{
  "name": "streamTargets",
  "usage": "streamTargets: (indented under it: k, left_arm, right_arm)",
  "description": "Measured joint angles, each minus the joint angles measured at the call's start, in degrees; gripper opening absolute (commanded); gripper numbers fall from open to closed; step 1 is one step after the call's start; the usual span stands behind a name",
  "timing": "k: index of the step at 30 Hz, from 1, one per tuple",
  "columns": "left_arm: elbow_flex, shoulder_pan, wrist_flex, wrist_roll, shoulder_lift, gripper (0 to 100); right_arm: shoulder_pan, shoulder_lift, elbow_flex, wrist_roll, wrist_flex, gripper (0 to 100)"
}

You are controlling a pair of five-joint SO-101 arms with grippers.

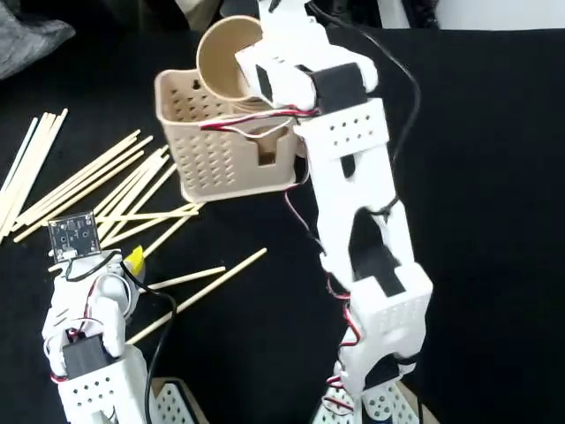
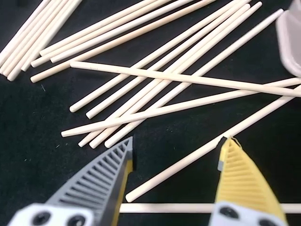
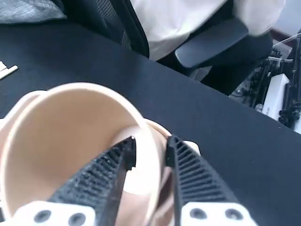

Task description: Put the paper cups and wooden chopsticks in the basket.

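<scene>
One paper cup [image 1: 225, 57] is hanging tilted over the single beige basket [image 1: 221, 163] at the far side of the black bench [image 1: 494, 177], with the right end effector [image 3: 151, 140] pinching its wall. Left of the basket, more than a dozen wooden chopsticks [image 2: 155, 80] are lying scattered. The left end effector [image 2: 178, 141] is hovering above them, spread wide.

Chopsticks [image 1: 88, 177] left of basket [image 1: 221, 163]

Tan paper cup [image 1: 225, 53] hung tilted over the upright beige perforated basket [image 1: 221, 159]; pale wooden chopsticks [image 1: 124, 181] lay scattered and crossed on the black surface [image 1: 494, 177] beside it.
</scene>
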Motion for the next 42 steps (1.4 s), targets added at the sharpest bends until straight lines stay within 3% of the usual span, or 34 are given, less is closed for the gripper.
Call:
streamTargets:
  k: [12,17,19,21,24,33,37,42]
  left_arm:
    - [0.00,0.00,0.00,0.00,0.00,29]
    - [0.00,0.00,0.00,0.00,0.00,29]
    - [0.00,0.00,0.00,0.00,0.00,29]
    - [0.00,0.00,0.00,0.00,0.00,29]
    - [0.00,0.00,0.00,0.00,0.00,29]
    - [0.00,0.00,0.00,0.00,0.00,29]
    - [0.00,0.00,0.00,0.00,0.00,29]
    - [0.00,0.00,0.00,0.00,0.00,29]
  right_arm:
    - [0.09,0.09,-18.20,0.00,9.41,9.3]
    - [0.26,0.09,-22.42,0.00,11.69,16.2]
    - [0.88,0.44,-22.59,0.00,11.87,11.9]
    - [1.23,0.53,-22.59,0.00,11.87,1.2]
    - [0.97,1.76,-22.07,0.00,11.87,5.0]
    - [5.80,7.65,-20.75,0.00,12.31,1.2]
    - [8.44,7.65,-27.78,1.05,18.02,9.8]
    - [11.43,7.56,-28.48,12.57,23.38,23.1]
